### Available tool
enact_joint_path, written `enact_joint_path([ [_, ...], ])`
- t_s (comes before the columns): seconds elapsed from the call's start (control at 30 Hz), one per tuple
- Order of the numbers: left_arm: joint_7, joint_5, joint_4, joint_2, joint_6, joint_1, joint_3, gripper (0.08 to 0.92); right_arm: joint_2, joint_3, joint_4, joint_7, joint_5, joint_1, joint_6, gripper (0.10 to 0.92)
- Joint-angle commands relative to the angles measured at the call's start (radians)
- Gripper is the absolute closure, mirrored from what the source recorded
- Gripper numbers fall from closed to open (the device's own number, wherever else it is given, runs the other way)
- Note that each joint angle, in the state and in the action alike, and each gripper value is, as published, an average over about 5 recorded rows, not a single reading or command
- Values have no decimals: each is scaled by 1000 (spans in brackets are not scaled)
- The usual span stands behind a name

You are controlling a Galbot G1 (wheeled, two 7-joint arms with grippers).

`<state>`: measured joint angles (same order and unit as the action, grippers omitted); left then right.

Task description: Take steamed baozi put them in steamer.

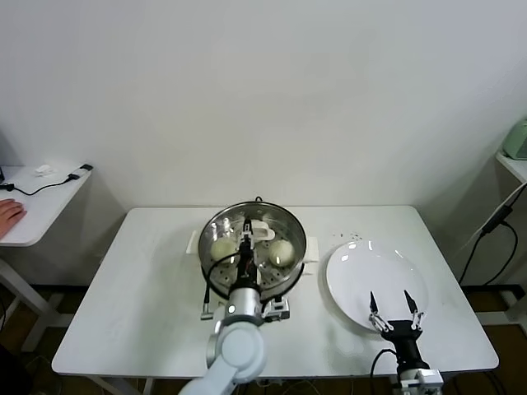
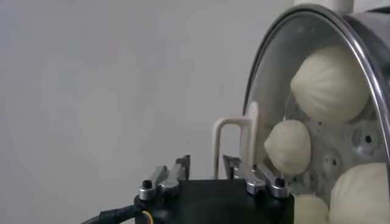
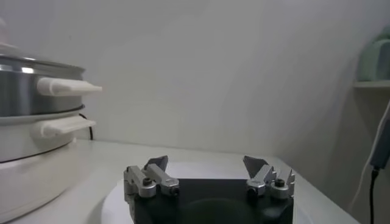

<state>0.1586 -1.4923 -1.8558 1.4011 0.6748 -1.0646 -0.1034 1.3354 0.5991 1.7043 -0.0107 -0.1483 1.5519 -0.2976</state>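
While the steamer sat near the middle of the white table, toward its back edge, the left end effector hung right over it. Its fingers were spread a little on either side of the white handle of the glass lid, and I could not tell if they touched it. The lid was on the steamer. Through the glass, the steamed baozi lay inside on the tray with holes. In the head view two of them showed, one on each side of the arm, and the left wrist view showed more packed close together. The flat white plate lay just beside the steamer, closer to the table's right edge. The right end effector hung over the plate's near rim, close to the table's front edge, with its fingers spread wide and nothing between them.
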Motion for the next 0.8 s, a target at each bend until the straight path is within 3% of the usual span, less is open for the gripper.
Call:
enact_joint_path([
  [0.03,16,187,-176,-62,-11,-40,-13,560,-3,-3,14,13,0,3,24,203],
  [0.17,-67,443,-284,-115,-94,-96,16,447,-5,-8,19,4,-17,0,30,203],
  [0.33,-254,919,-340,-129,-418,-172,190,300,-4,-13,24,-12,-50,0,9,203],
  [0.43,-337,1211,-360,-117,-535,-229,353,222,-5,-12,25,-8,-59,1,-8,203],
  [0.57,-360,1595,-356,-115,-628,-315,573,181,-10,-12,29,6,-73,1,-8,203],
  [0.8,-391,1910,-214,-163,-708,-422,710,177,-18,-14,17,9,-82,-17,-3,203],
])
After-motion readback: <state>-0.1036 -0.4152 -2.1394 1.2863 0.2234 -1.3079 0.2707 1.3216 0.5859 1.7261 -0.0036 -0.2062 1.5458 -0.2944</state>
